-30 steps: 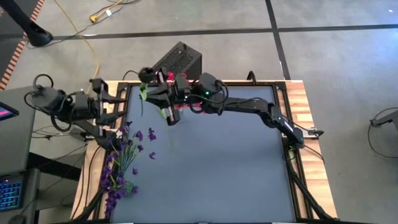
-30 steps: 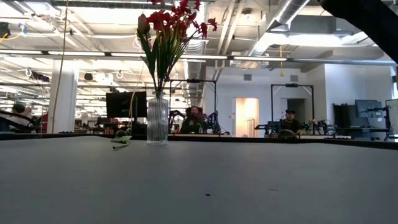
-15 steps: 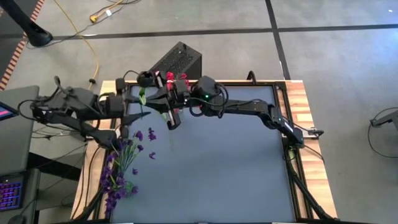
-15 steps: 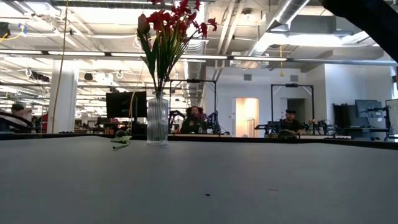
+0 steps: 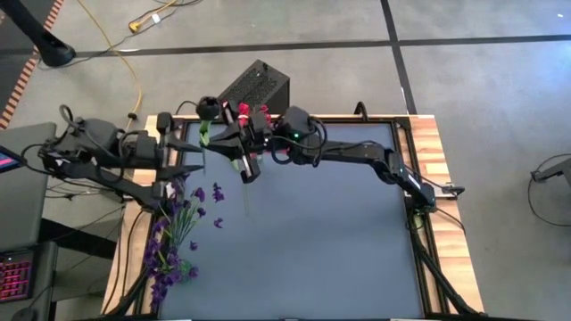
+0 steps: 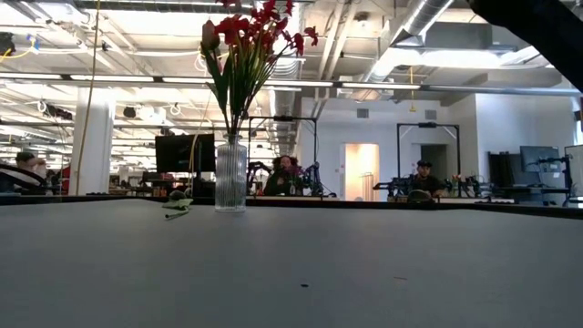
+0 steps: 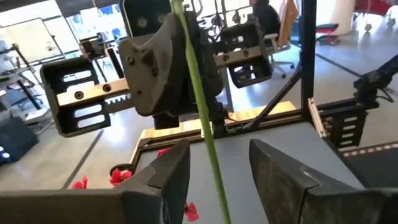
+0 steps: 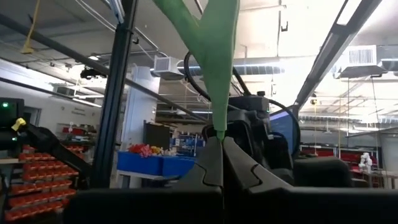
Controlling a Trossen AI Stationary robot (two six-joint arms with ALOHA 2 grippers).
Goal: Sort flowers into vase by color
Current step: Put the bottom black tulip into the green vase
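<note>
A clear ribbed vase [image 6: 230,178] stands near the table's far left and holds red blossom sprays [image 6: 260,27] [image 5: 252,112]. A pink tulip bud [image 6: 209,36] [image 5: 208,107] rises beside them. My right gripper [image 5: 234,147] [image 8: 219,140] hangs above the vase and is shut on a green stem. My left gripper [image 5: 198,156] [image 7: 217,155] is open and level with it. Its fingers stand on either side of that stem [image 7: 199,106] without touching. Purple flowers [image 5: 174,241] lie flat along the table's left edge. My right gripper pinches the flower's green stem between its two fingers, just below a forked leaf [image 8: 219,124]. The fingers come in level from the table's right and lie across the stem. The stem stands upright, and the leaf rises above the fingertips.
A black box [image 5: 259,85] sits just beyond the far edge. Loose purple petals [image 5: 217,192] and a green scrap [image 6: 178,208] lie near the vase. The grey table top [image 5: 339,241] stretches bare to the right and near side. People sit in the room behind.
My left arm has reached a little further out. Its open gripper has moved toward the table's right and now straddles the stem that the right gripper holds. The right gripper has kept its hold almost in place. The vase and its flowers have not moved.
</note>
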